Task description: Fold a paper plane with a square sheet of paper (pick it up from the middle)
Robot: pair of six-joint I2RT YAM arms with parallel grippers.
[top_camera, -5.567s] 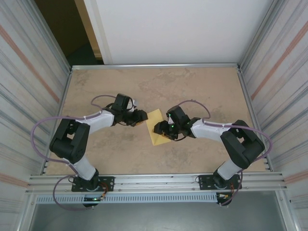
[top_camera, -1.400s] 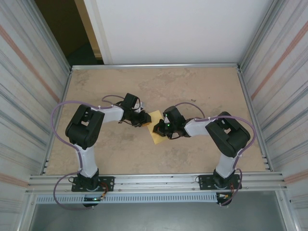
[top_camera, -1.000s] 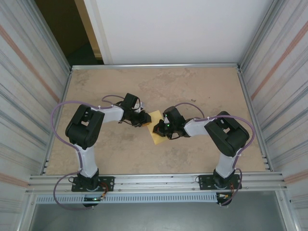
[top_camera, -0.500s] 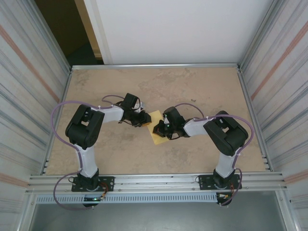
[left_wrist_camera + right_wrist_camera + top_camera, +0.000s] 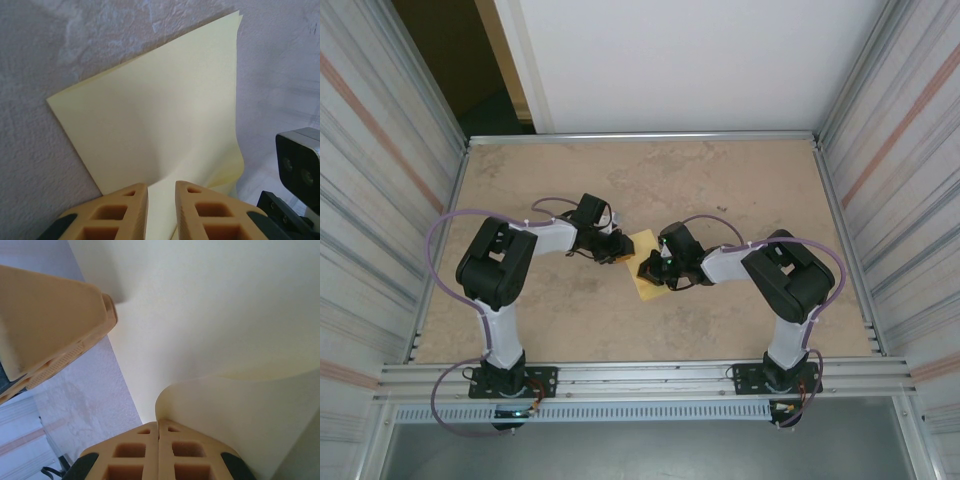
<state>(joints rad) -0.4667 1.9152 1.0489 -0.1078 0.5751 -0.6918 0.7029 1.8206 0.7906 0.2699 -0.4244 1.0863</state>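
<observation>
The square sheet of paper point(image 5: 643, 242) lies pale yellow at mid-table, doubled over, with two layers showing at its far corner point(image 5: 236, 16). My left gripper point(image 5: 622, 252) sits at its left edge. Its jaws point(image 5: 161, 187) stand a narrow gap apart, tips down on the sheet point(image 5: 160, 100), which puckers toward them. My right gripper point(image 5: 648, 268) is near the sheet's left edge, shut point(image 5: 158, 424) on a curled-up edge of the paper point(image 5: 210, 315). The left gripper's finger point(image 5: 60, 325) touches the sheet just across from it.
The tan table point(image 5: 740, 190) is fenced by a metal rim, with corrugated walls left and right and a white panel at the back. The right gripper's body point(image 5: 300, 165) sits close beside the left fingers. Both arms' elbows rise above the near half.
Since the earliest frame both arms have drawn in, bringing the grippers closer together over the sheet. Over the last second only the right arm's elbow has drifted slightly left.
</observation>
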